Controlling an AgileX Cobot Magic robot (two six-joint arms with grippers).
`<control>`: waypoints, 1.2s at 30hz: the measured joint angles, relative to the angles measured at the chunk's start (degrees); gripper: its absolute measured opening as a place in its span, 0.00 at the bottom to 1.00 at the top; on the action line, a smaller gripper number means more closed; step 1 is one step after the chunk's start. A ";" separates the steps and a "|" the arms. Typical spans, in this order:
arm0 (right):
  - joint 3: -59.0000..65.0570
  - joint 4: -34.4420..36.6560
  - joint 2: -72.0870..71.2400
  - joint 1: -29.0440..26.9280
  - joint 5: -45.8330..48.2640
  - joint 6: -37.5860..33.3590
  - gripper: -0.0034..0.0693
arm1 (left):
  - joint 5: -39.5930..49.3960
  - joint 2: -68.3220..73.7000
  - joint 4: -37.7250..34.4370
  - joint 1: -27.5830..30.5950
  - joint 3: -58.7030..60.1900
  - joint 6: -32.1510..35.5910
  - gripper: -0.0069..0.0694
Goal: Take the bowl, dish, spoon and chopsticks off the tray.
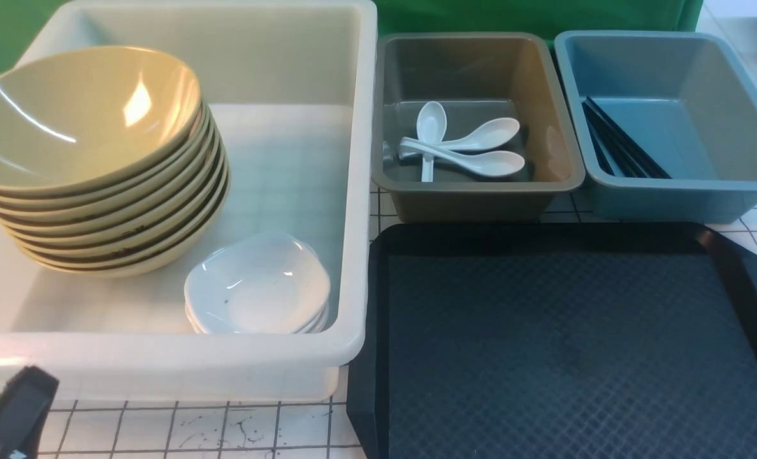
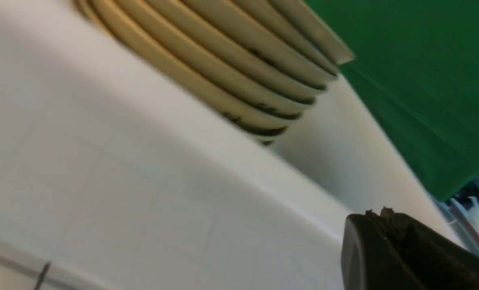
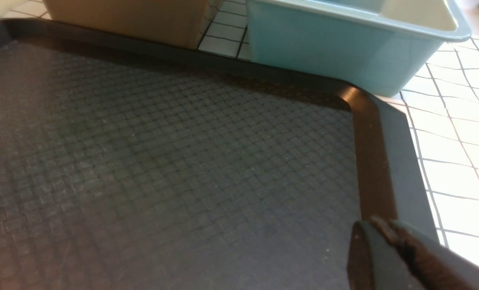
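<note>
Green cloth hangs behind a white gridded table (image 1: 225, 433) that carries everything we see. On its near right part lies the black tray (image 1: 576, 344), its diamond-textured floor bare from rim to rim. At the far edge of the tray stand two bins: the grey bin (image 1: 474, 191) toward the tray's far left corner and the blue bin (image 1: 671, 197) toward its far right corner. We find three white spoons (image 1: 468, 146) lying crossed in the grey bin, and the black chopsticks (image 1: 620, 146) leaning along the left inner wall of the blue bin. On the table's left part sits the deep white tub (image 1: 353, 191), its right wall just beside the tray's left rim. Inside it the top bowl (image 1: 79, 115) crowns a tilted stack of tan-yellow bowls at the tub's left side, and a small stack of white dishes (image 1: 257, 287) rests near its front wall.

We see the left end effector (image 2: 384, 217) with its jaws pressed together and nothing between them, just outside the tub's front wall at the table's near left corner. In its wrist view the right end effector (image 3: 384, 229) is nearly closed, seemingly on the tray's right rim.
</note>
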 joint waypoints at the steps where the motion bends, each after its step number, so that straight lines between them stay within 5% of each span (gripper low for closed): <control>1: 0.00 0.00 -0.05 0.00 0.00 0.00 0.11 | 1.74 -0.17 -0.13 0.66 0.01 -0.16 0.09; 4: 0.00 0.00 -0.05 0.00 0.00 0.00 0.11 | 7.70 -0.19 -0.48 2.34 0.19 -0.51 0.09; 36: 0.00 0.00 -0.05 0.00 0.00 0.00 0.11 | 8.02 -0.19 -0.62 2.74 0.12 -0.51 0.09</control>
